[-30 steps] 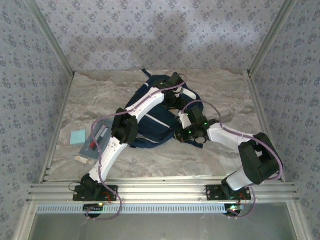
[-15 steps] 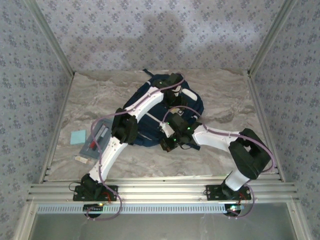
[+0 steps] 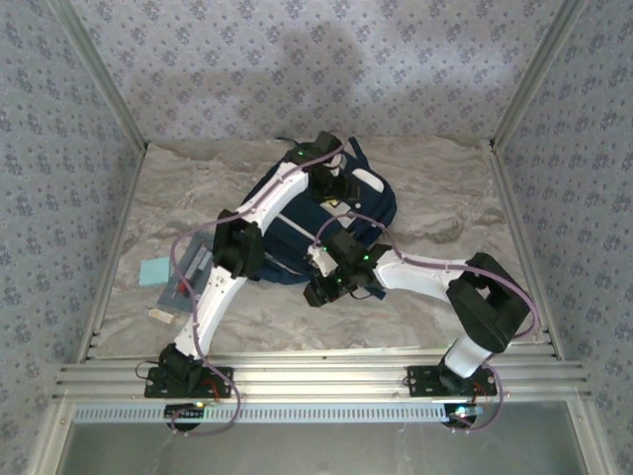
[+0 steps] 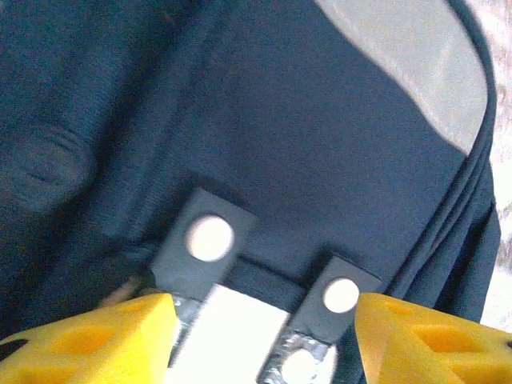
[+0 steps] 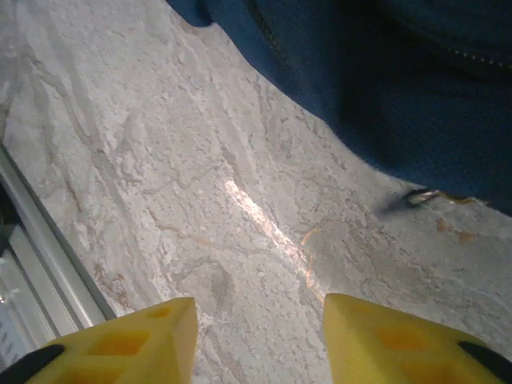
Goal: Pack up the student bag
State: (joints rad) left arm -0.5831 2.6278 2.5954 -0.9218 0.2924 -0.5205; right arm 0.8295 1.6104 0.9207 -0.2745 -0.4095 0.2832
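The student bag [image 3: 374,204], navy with white stripes, lies at the middle back of the table. My left gripper [image 3: 334,193] is on top of it. In the left wrist view its yellow fingers [image 4: 120,336] stand open over the bag's white tab [image 4: 232,328], which carries two dark riveted patches, against navy fabric [image 4: 280,136]. My right gripper [image 3: 318,290] hovers just off the bag's near edge. In the right wrist view it [image 5: 260,308] stands open over bare marble, with the bag's edge [image 5: 400,80] at the upper right and a small zip pull [image 5: 420,196] hanging below it.
On the left of the table lie a light-blue pad [image 3: 155,271], a clear pouch [image 3: 191,274] and a small white block [image 3: 160,315]. Patterned walls close the sides and back. An aluminium rail [image 3: 316,376] runs along the near edge.
My right gripper has left the bag, swung left and nearer, and opened. My left arm has shifted left, and the bag has moved back with it.
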